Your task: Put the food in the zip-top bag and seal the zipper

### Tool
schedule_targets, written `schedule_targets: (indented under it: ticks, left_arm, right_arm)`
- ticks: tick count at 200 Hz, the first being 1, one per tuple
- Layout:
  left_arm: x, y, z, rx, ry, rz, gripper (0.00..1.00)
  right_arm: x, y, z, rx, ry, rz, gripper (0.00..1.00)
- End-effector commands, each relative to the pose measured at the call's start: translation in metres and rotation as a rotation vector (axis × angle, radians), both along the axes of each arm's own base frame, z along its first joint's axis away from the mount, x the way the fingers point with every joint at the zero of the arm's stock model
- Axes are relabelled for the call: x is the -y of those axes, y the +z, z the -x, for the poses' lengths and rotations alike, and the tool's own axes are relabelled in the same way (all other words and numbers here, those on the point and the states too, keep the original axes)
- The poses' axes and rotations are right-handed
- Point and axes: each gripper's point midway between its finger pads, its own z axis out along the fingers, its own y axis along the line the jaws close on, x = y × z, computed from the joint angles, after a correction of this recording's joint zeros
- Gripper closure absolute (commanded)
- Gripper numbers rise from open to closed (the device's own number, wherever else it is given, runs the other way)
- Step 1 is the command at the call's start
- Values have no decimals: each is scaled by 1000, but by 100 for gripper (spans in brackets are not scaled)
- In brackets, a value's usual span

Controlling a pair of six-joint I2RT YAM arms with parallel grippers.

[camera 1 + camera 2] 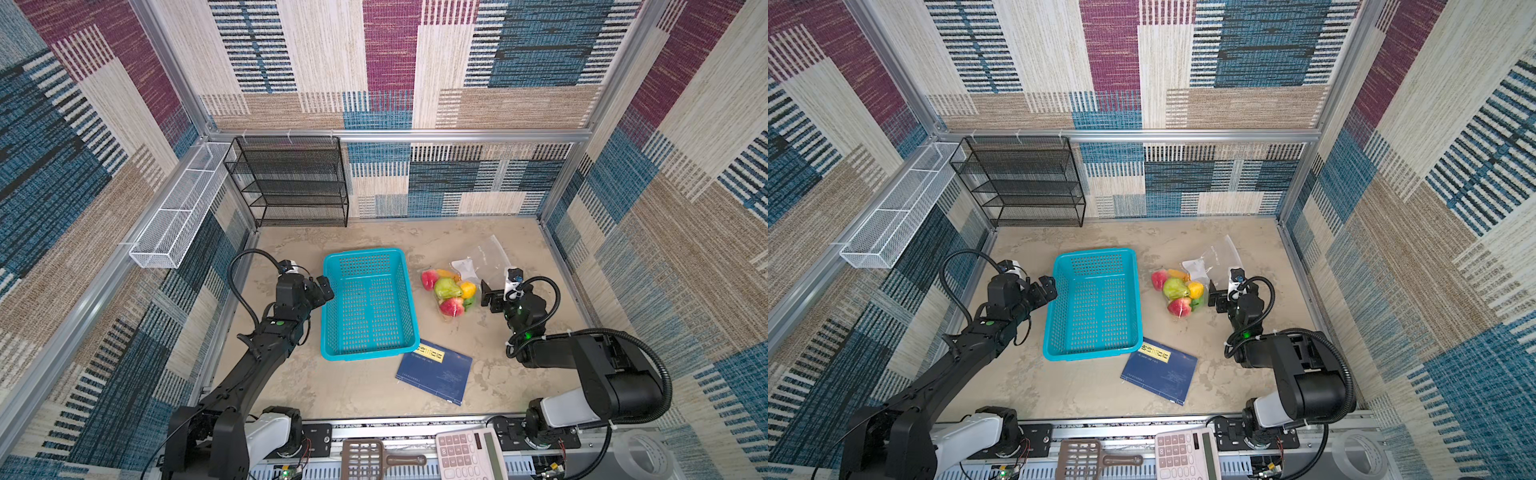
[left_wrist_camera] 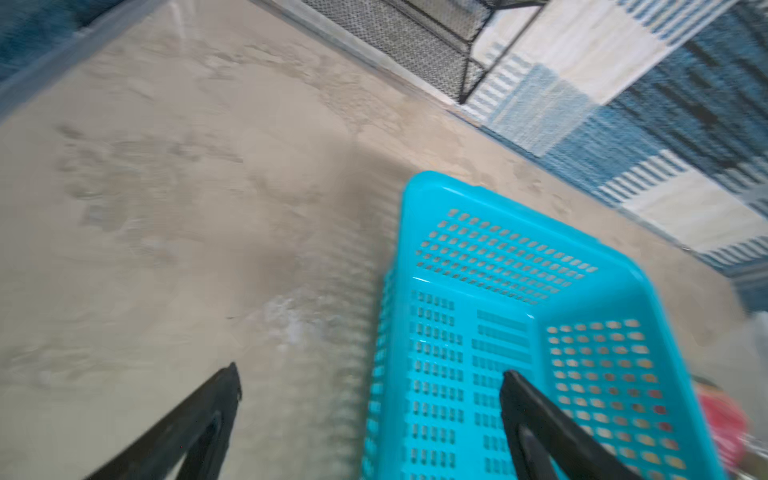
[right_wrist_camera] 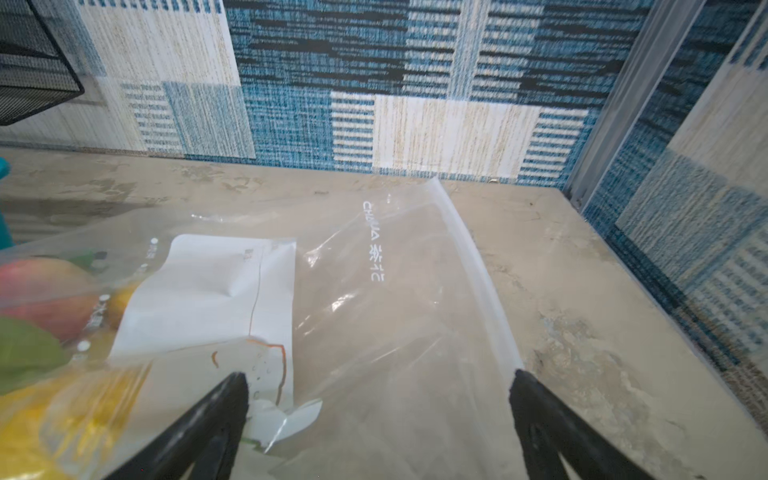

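The zip-top bag [image 3: 374, 299] lies crumpled just ahead of the right gripper [image 3: 378, 380], whose jaws gape wide and hold nothing, one tip by the white label [image 3: 199, 291], the other by the zipper [image 3: 478, 270] (lined up for sealing, I'd guess). The food [image 1: 449, 291] seems already bundled inside, beside the teal basket [image 1: 365, 252]. The left gripper [image 2: 372, 370], equally wide and empty, straddles that basket's wall.

You have a teal perforated basket [image 1: 365, 252] sitting mid-table on the mottled beige tabletop [image 1: 332, 395]. A dark blue book [image 1: 436, 374] with a yellow title strip lies flat at the basket's near right corner. At the back left stands a black mesh shelf rack [image 1: 291, 183], and a white wire tray [image 1: 178, 216] runs along the left wall. On the front rail you'll find a brown slotted scoop [image 1: 365, 457], a calculator [image 1: 467, 455] and a roll of tape [image 1: 642, 453].
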Motion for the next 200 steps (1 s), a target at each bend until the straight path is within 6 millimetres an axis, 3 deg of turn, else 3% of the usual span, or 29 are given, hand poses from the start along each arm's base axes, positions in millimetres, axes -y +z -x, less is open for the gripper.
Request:
schedule_targets:
  ticks: [1, 9, 31, 63, 85, 99, 116, 139, 152, 162, 180, 200]
  left_arm:
    - [-45, -6, 10, 10, 156, -221, 1]
    - [-54, -8, 13, -8, 190, -211, 0]
    - [-54, 1, 5, 40, 138, -314, 3]
    - [-63, -17, 4, 73, 159, -398, 3]
    - [-51, -17, -9, 200, 88, -426, 4]
    - [-34, -21, -20, 150, -30, -436, 6]
    - [-28, -22, -28, 164, -76, -468, 6]
    - [-25, -24, -24, 256, -88, -502, 4]
    - [-23, -41, -19, 281, -103, -494, 3]
    - [-20, -34, -20, 361, -103, -522, 2]
    - [-18, -40, -13, 310, -126, -489, 1]
    - [-14, -38, -21, 333, -152, -508, 1]
  right_arm:
    - [6, 23, -2, 97, -26, 11, 1]
    - [5, 22, -2, 95, -18, 5, 1]
    - [11, 20, -2, 96, -6, -28, 1]
    - [20, 13, 7, 114, -13, -69, 1]
    - [22, 14, 6, 115, -22, -72, 1]
    - [24, 13, 6, 115, -33, -74, 1]
    - [24, 13, 6, 116, -32, -76, 1]
    - [24, 13, 6, 116, -32, -74, 1]
    - [23, 14, 6, 118, -31, -76, 1]
    - [24, 14, 6, 118, -32, -75, 1]
    - [23, 14, 6, 118, -31, -75, 1]
    - [23, 13, 6, 116, -32, -74, 1]
